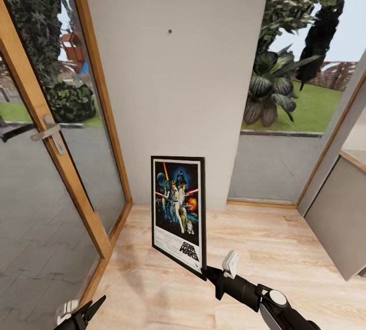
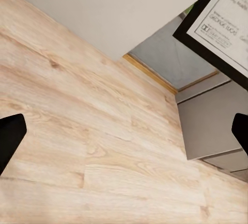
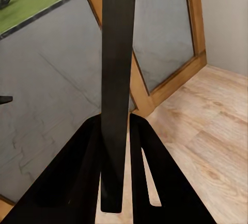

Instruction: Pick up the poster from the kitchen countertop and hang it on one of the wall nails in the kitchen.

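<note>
- Wall (image 1: 178,91) ahead, nail (image 1: 170,31) high above poster (image 1: 179,208).
- Right gripper (image 1: 207,270) clamped on poster's lower corner, frame upright in air.
- Left gripper (image 1: 86,312) spread wide, holding nothing.
- Risk: 1-corner grip may pivot; long reach may miss nail.

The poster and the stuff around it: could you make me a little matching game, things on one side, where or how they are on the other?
Things:
1. poster
2. wall nail
3. door handle
4. left gripper

Places or states:
A. high on the grey wall, bare
B. on the wooden-framed glass door
C. low over the wooden floor, holding nothing
D. clamped at its lower corner by the right gripper, held upright

Pairs: 1-D, 2-A, 3-B, 4-C
</note>
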Robot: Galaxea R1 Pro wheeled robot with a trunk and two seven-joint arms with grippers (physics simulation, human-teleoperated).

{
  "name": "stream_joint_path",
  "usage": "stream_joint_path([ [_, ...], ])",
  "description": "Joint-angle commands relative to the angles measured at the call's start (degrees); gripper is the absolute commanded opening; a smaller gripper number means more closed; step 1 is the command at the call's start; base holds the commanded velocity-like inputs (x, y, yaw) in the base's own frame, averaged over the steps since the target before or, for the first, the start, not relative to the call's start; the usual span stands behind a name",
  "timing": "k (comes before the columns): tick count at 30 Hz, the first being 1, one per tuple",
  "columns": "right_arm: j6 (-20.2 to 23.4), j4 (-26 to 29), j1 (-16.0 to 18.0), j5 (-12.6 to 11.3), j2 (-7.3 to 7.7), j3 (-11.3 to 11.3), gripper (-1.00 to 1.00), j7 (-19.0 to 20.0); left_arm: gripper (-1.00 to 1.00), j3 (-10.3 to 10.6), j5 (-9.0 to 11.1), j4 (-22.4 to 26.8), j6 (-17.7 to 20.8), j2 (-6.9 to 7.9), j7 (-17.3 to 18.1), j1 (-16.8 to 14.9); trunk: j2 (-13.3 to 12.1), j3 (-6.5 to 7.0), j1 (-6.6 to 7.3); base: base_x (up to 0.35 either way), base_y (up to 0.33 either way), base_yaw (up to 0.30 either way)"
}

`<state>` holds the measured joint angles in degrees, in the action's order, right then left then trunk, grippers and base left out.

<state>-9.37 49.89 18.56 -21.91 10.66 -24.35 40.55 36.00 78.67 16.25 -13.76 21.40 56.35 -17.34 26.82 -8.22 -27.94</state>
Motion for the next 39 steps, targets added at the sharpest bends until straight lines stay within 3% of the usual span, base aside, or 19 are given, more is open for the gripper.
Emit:
stream_joint_path([
  [1,-0.1,0.0,0.1,-0.5,0.06,-0.2,-1.00,0.1,1.00,0.5,0.5,0.0,-0.3,0.04,0.1,-0.1,0.1,-0.11,-0.04,0.050,0.059,0.000],
  [17,-0.1,0.0,0.1,-0.5,0.06,-0.2,-1.00,0.1,1.00,0.5,0.5,0.0,-0.3,0.04,0.1,-0.1,0.1,0.14,-0.04,0.008,0.009,-0.209],
  [39,-0.1,0.0,0.1,-0.5,0.06,-0.2,-1.00,0.1,1.00,0.5,0.6,-0.2,-0.4,0.04,0.1,-0.1,0.1,0.17,-0.04,0.000,0.000,-0.029],
])
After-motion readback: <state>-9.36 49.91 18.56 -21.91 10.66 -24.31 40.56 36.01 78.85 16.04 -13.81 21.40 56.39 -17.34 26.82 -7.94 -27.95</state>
